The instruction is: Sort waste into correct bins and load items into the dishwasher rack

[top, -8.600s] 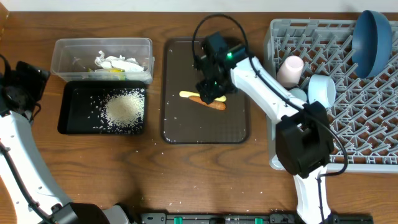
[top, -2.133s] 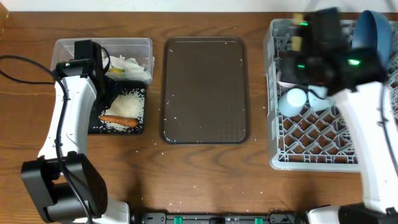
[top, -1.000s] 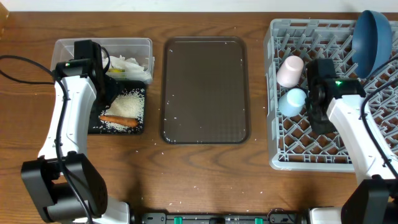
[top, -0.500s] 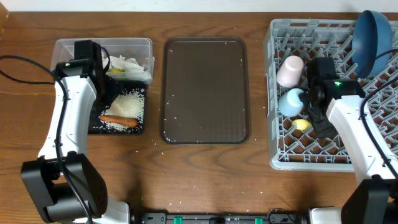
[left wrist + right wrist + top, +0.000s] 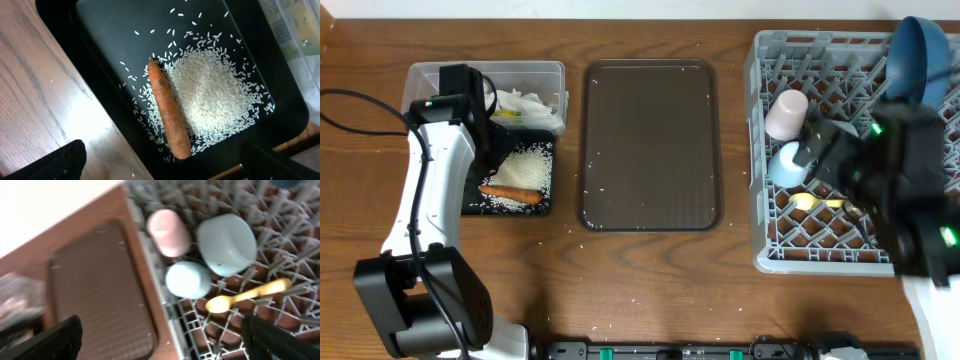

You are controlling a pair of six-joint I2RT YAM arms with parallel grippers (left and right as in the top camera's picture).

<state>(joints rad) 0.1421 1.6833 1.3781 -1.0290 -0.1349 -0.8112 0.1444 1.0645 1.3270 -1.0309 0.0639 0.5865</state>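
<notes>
The grey dishwasher rack (image 5: 820, 255) on the right holds the pink cup (image 5: 787, 113), the pale blue cup (image 5: 786, 164), the yellow spoon (image 5: 810, 202) and the upright dark blue bowl (image 5: 918, 55). In the right wrist view the pink cup (image 5: 169, 232), blue cup (image 5: 187, 279), pale bowl (image 5: 227, 244) and spoon (image 5: 247, 296) lie in the rack. My right gripper (image 5: 165, 347) is open, empty and high above them. My left gripper (image 5: 165, 170) is open above the black tray (image 5: 100, 50), which holds rice (image 5: 210, 100) and the orange food piece (image 5: 170, 117).
The clear tub (image 5: 430, 80) behind the black tray (image 5: 440, 185) holds the white paper scraps (image 5: 520, 103). The dark brown serving tray (image 5: 650, 145) lies at the middle, with a few rice grains around it. My right arm is blurred over the rack's right half.
The spoon now lies loose in the rack beside the blue cup. My right arm has risen and swung right. My left arm has moved down and over the black tray.
</notes>
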